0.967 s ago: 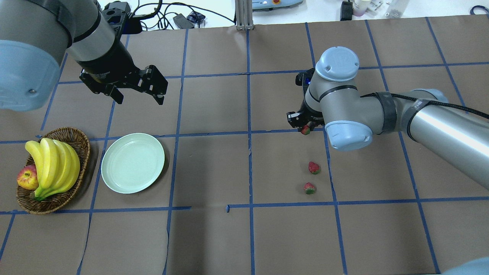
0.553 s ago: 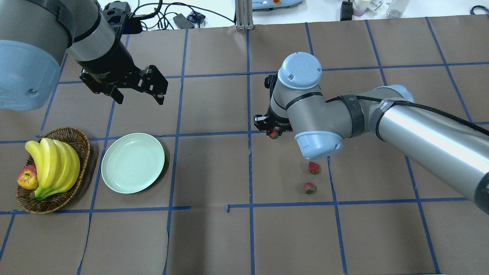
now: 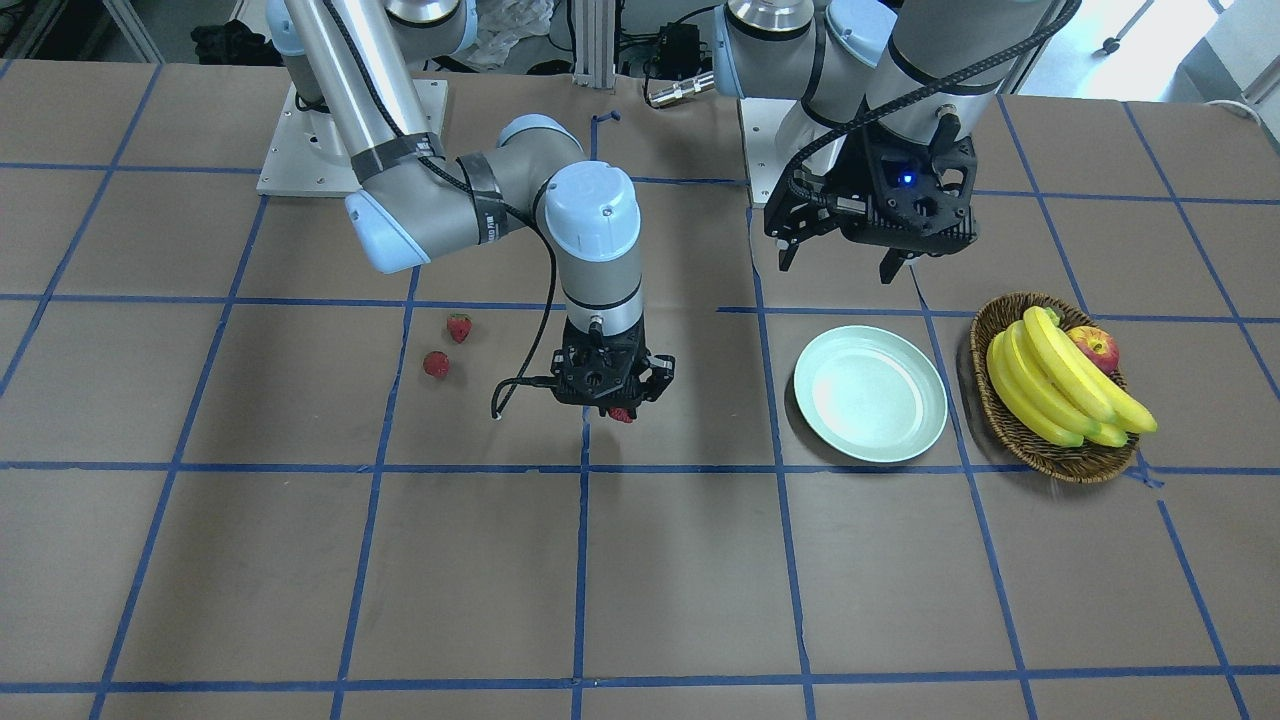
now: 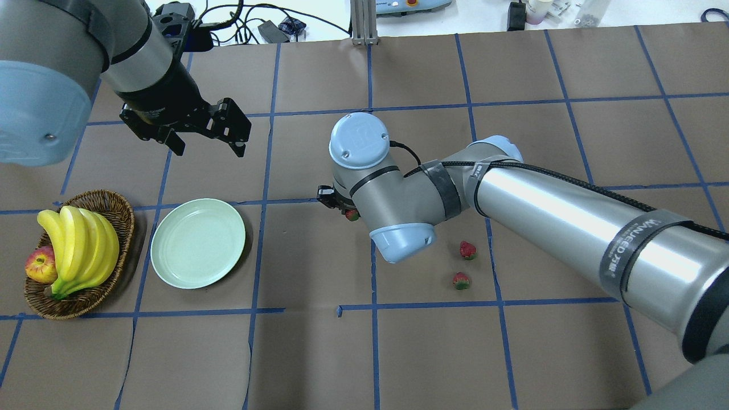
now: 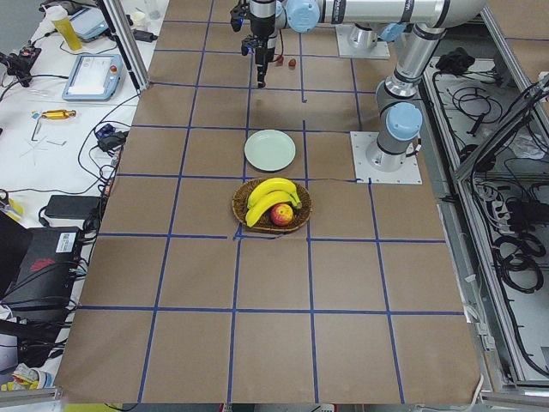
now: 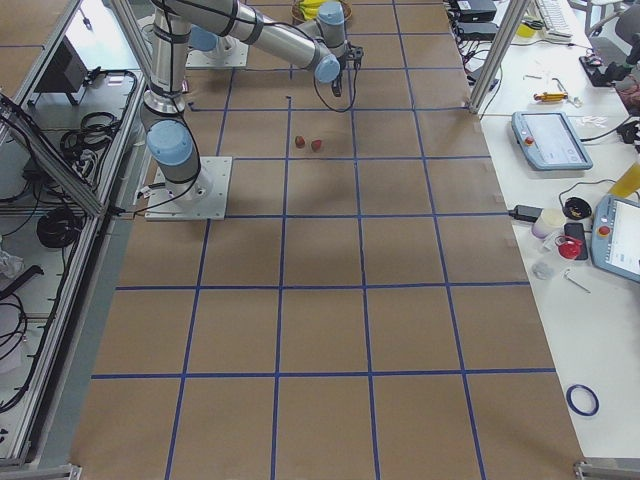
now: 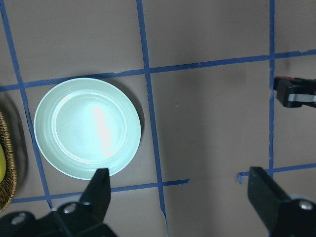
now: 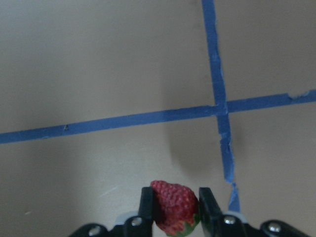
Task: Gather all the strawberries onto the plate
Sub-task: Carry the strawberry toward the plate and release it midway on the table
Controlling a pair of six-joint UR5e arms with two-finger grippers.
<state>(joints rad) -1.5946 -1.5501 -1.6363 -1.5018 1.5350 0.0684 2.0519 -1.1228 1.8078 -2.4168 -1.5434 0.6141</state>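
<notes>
My right gripper [image 3: 621, 412] is shut on a strawberry [image 8: 175, 207], held above the table near its middle; the berry also shows in the overhead view [image 4: 352, 214]. Two more strawberries lie on the paper, one [image 4: 467, 250] and the other [image 4: 461, 281] just nearer, in front of the right arm. The pale green plate [image 4: 197, 242] sits empty on the left, well left of the right gripper; it also shows in the left wrist view [image 7: 88, 127]. My left gripper [image 4: 208, 139] is open and empty, raised beyond the plate.
A wicker basket [image 4: 117, 208] with bananas [image 4: 80, 245] and an apple [image 4: 40, 265] stands left of the plate. Blue tape lines grid the brown paper. Cables and devices lie beyond the table's far edge.
My right arm has swung left with the strawberry in its gripper, moving from beside the other two berries towards the plate. The left arm has not moved.
</notes>
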